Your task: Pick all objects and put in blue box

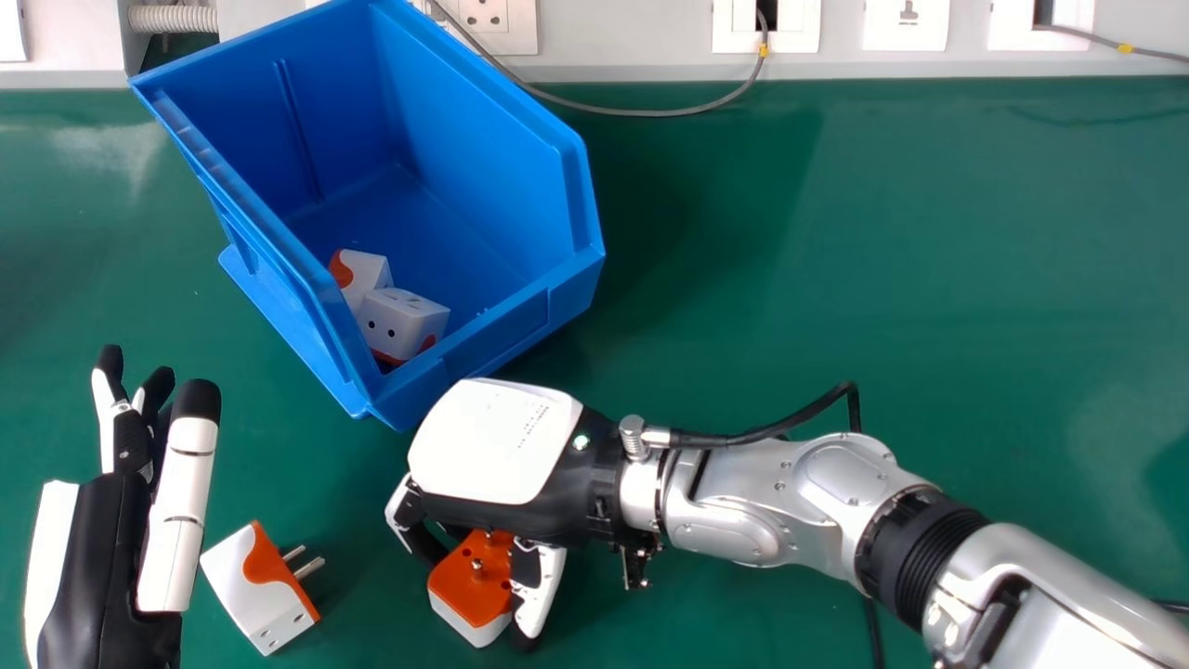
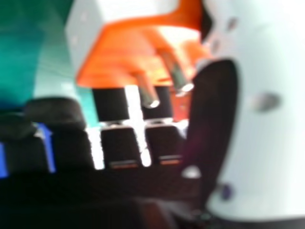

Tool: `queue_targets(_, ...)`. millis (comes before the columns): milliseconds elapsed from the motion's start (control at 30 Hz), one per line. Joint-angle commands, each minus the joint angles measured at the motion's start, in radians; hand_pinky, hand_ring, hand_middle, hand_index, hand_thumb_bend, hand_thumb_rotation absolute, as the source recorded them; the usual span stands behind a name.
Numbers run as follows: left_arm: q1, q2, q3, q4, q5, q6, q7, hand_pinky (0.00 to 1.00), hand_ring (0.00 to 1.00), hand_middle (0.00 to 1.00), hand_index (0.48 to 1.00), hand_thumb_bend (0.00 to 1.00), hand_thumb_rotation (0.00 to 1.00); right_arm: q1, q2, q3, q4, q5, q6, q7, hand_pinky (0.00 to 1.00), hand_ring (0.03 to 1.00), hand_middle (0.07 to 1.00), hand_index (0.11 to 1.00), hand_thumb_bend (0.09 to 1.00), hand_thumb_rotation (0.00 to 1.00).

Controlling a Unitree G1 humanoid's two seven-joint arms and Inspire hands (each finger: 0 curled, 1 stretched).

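Note:
My right hand [image 1: 497, 446] is low over the table in front of the blue box [image 1: 478, 358], fingers and thumb curled round an orange and white plug adapter [image 1: 474, 583] with its orange pin face up. In the right hand view that adapter [image 2: 138, 50] lies between the fingers and thumb of my right hand [image 2: 214, 138], pins showing. Another white and orange adapter [image 1: 255, 585] rests on the table at lower left, pins toward the right. Beside it my left hand [image 1: 102, 548] has straight fingers and holds nothing. Inside the box are white and orange adapters [image 1: 404, 321].
The green table [image 1: 882, 279] extends to the right of the box. A wall panel with sockets [image 1: 613, 56] runs along the back, and a grey cable [image 1: 641, 113] droops onto the table behind the box. A black cable [image 1: 762, 435] loops over my right forearm.

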Motion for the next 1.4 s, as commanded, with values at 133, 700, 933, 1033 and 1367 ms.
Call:
queue_targets(133, 0.002, 0.006, 0.003, -0.027, 0.000, -0.001, -0.002, 0.90, 0.97, 0.98, 1.000, 0.62, 1.00, 0.043, -0.027, -0.053, -0.031, 0.033, 0.114, 0.066, 0.02, 0.060, 0.139, 0.478, 0.506, 0.13)
queue_targets(700, -0.019, 0.013, 0.012, -0.016, -0.004, 0.010, -0.005, 0.90, 0.97, 0.98, 1.000, 0.62, 1.00, 0.313, -0.187, -0.252, -0.530, 0.179, 0.202, 0.240, 0.05, 0.092, 0.174, 0.470, 0.483, 0.14)
queue_targets(933, -0.029, 0.010, 0.013, -0.007, -0.002, 0.009, -0.002, 0.90, 0.97, 0.98, 1.000, 0.62, 1.00, 0.386, -0.265, -0.362, -0.769, 0.254, 0.222, 0.359, 0.04, 0.088, 0.163, 0.469, 0.481, 0.14)
queue_targets(1033, -0.028, 0.007, 0.009, -0.010, 0.002, 0.007, 0.001, 0.90, 0.97, 0.98, 1.000, 0.62, 1.00, 0.384, -0.292, -0.410, -0.855, 0.277, 0.221, 0.397, 0.04, 0.083, 0.153, 0.469, 0.481, 0.14)
queue_targets(1367, -0.035, 0.008, 0.010, -0.002, 0.000, 0.006, 0.003, 0.90, 0.97, 0.98, 1.000, 0.62, 1.00, 0.310, -0.270, -0.506, -0.935, 0.314, 0.211, 0.415, 0.04, 0.082, 0.149, 0.469, 0.481, 0.14)
